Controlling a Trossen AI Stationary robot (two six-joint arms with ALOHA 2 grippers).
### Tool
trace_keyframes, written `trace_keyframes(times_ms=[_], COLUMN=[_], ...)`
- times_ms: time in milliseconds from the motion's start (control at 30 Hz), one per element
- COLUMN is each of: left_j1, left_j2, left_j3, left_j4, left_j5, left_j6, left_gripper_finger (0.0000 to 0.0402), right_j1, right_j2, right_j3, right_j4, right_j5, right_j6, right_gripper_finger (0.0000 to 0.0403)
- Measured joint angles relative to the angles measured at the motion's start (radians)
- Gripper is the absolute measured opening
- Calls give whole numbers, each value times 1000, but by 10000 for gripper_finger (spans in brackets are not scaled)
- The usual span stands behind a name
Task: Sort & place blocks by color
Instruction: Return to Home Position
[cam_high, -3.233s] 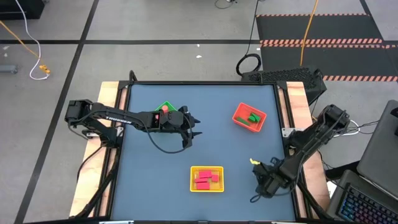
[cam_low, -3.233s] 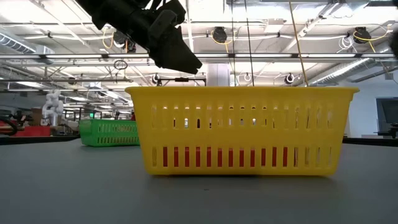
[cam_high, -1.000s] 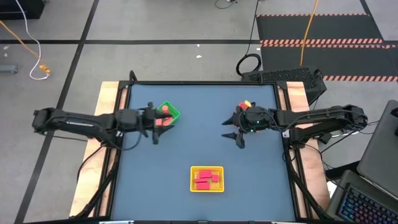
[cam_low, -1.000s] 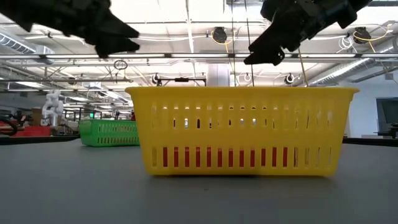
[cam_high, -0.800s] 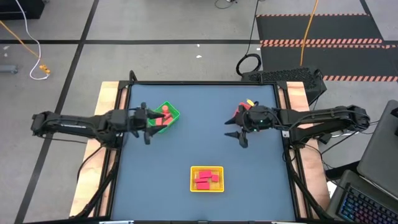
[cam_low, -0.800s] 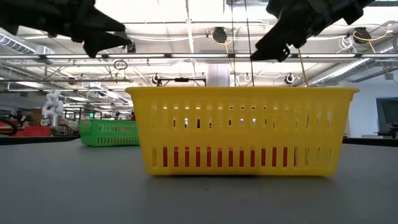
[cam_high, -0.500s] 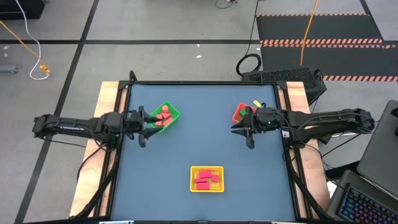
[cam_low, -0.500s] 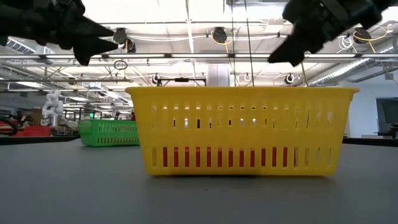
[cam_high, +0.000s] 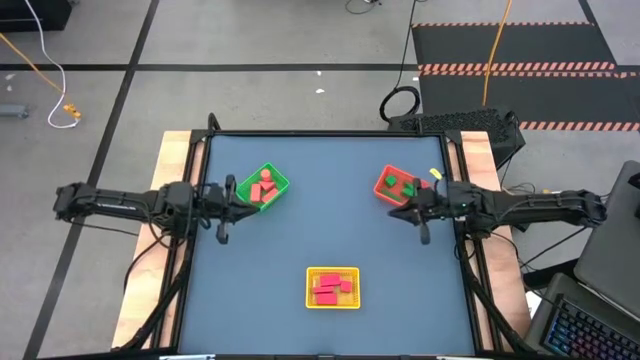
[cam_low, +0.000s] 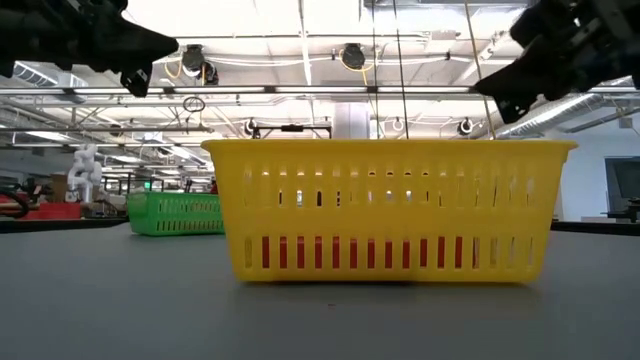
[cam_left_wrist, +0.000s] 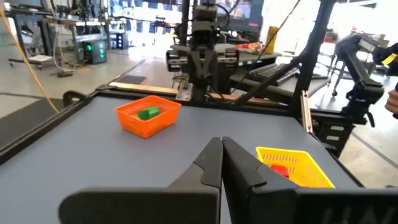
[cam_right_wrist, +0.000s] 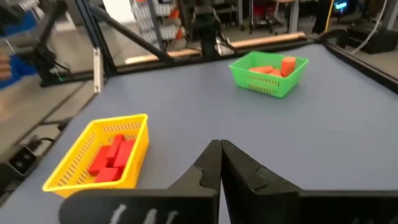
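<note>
Salmon blocks (cam_high: 264, 186) lie in the green tray (cam_high: 281, 182) at the far left. Green blocks (cam_high: 403, 186) lie in the red tray (cam_high: 384, 184) at the far right. Crimson red blocks (cam_high: 330, 287) lie in the yellow tray (cam_high: 350, 274) near the front. My left gripper (cam_high: 238, 197) hangs shut above the table beside the green tray, holding nothing; in the left wrist view its fingers (cam_left_wrist: 221, 152) meet. My right gripper (cam_high: 395, 212) hangs shut beside the red tray, holding nothing, as the right wrist view shows (cam_right_wrist: 219, 151).
Wooden side rails (cam_high: 172, 160) border the blue table top (cam_high: 330, 225). In the low view the yellow tray (cam_low: 390, 210) stands close in front and both grippers (cam_low: 140, 50) (cam_low: 510, 95) hang high above it. Cables and a mat lie on the floor beyond.
Both grippers have shut. My left gripper has drawn back toward the table's left edge, off the green tray. My right gripper has moved from the table's front right corner to beside the red tray. No tray has moved, but a green block has been added to the red tray.
</note>
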Motion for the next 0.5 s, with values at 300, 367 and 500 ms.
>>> trace_keyframes(times_ms=[300,367,500], left_j1=[21,21,22], left_j2=[-68,-85,-135], left_j3=[-27,-54,-90], left_j4=[-75,-63,-57], left_j5=[-37,-47,-54], left_j6=[-50,-60,-63], left_gripper_finger=[1,1,1], right_j1=[0,0,0], right_j2=[-185,-205,-230], right_j3=[-54,-73,-113], right_j4=[-65,-61,-27], right_j5=[0,2,2], right_j6=[24,28,26], right_gripper_finger=[0,0,0])
